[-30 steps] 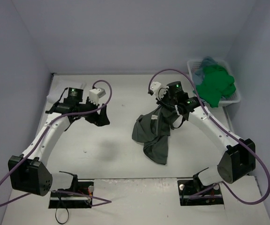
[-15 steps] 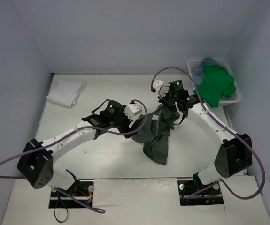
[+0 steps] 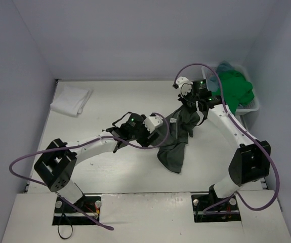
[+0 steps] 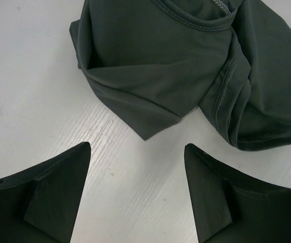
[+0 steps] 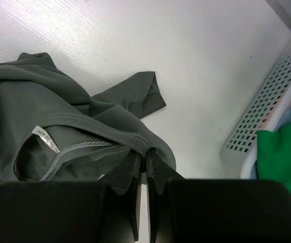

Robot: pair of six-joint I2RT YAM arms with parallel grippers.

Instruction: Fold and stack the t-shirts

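**While the black right claw (image 3: 189, 105) pinches the crumpled dark grey cloth t-shirt (image 3: 175, 139), the black left claw (image 3: 158, 134) hangs wide apart beside it**

Seen from the right wrist, the right claw (image 5: 145, 158) has its two fingers pressed together on the stitched collar band of the dark grey t-shirt (image 5: 44, 101), with only a thin seam of cloth showing between them. From that grip the shirt hangs and trails down toward 6 o'clock, bunched in loose folds just to the 3 o'clock side of the middle of the white table (image 3: 110, 96).

Coming in from 9 o'clock, the left claw (image 4: 137, 148) holds nothing. Its fingers (image 4: 59, 182) stand far apart over bare tabletop, and a folded corner of the grey shirt (image 4: 160, 66) lies just ahead of the tips, near them but not between them.

A white cloth t-shirt (image 3: 71, 99), folded flat, lies alone near the table's 10 o'clock corner, well apart from both arms.

At 2 o'clock stands a white plastic lattice basket (image 3: 253, 105), close beside the right claw. A bright green cloth t-shirt (image 3: 231, 91) is heaped in it and spills over its near rim, and a teal-blue cloth t-shirt (image 3: 225, 66) peeks out behind the green one at the basket's far side.
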